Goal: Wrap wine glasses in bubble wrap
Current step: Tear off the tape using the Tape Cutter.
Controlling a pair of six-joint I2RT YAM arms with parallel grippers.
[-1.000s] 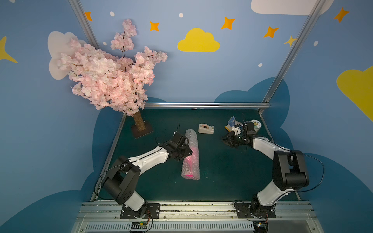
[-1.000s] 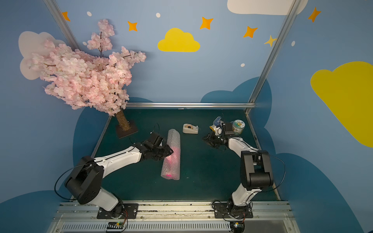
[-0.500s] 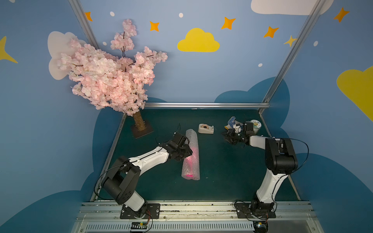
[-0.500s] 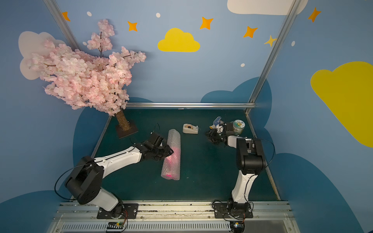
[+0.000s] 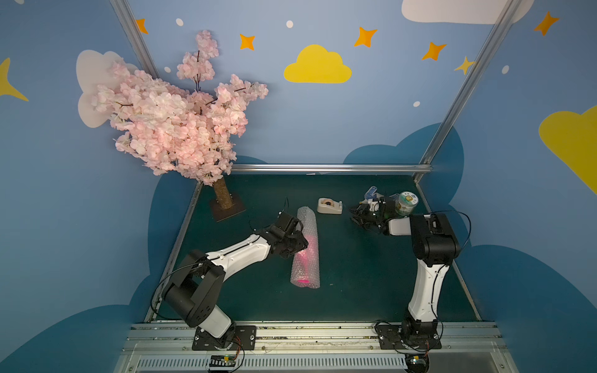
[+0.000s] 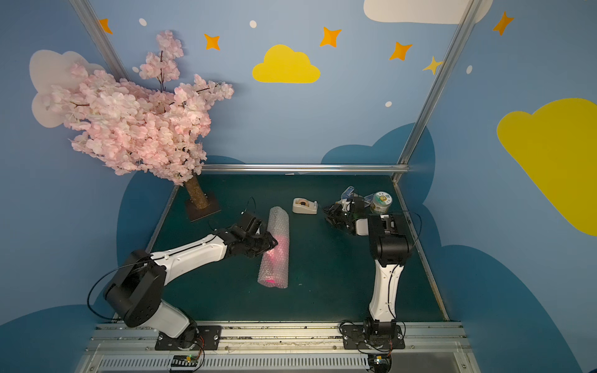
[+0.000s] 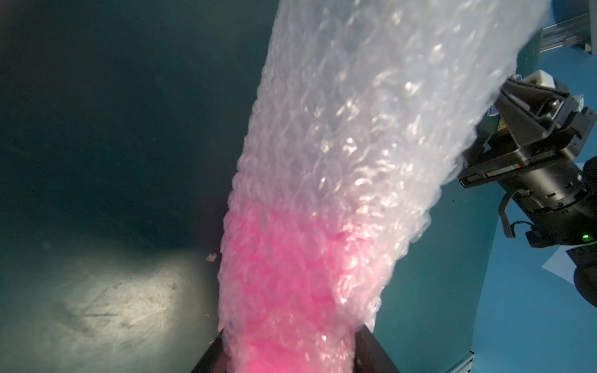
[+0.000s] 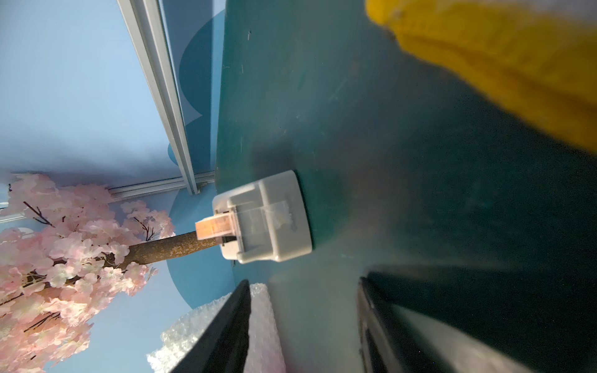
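1. Blue walls painted with clouds and stars were seen around a table (image 5: 371, 290) covered by a dark green, lightly scuffed mat. An artificial cherry blossom tree (image 5: 174, 129) was set at its far left corner.
2. Near the middle of the table the bubble wrap (image 5: 306, 222) was found rolled into a long tube, laid flat and running from the far edge toward the near edge. The goblet (image 5: 305, 261) was enclosed in the near half and showed only as a hot-pink glow through the clear, dimpled plastic.
3. The left gripper (image 6: 271, 243) was closed across the tube at the pink part. In the left wrist view a dark finger was pressed to each side of the wrap.
4. The right gripper (image 8: 303, 326) was held toward the far right corner with its jaws apart and nothing between them. It was pointed at a beige hard-plastic tape dispenser (image 8: 268, 219) near the far edge. A small round labelled tub (image 5: 407, 203) was placed just behind the gripper.
5. The bundle was judged light and springy. The far half, apparently empty, could be expected to crush and flop, and the outer edge to unroll if released. Hold was judged best taken over the stiff goblet, since the slick film might slip under a light pinch.
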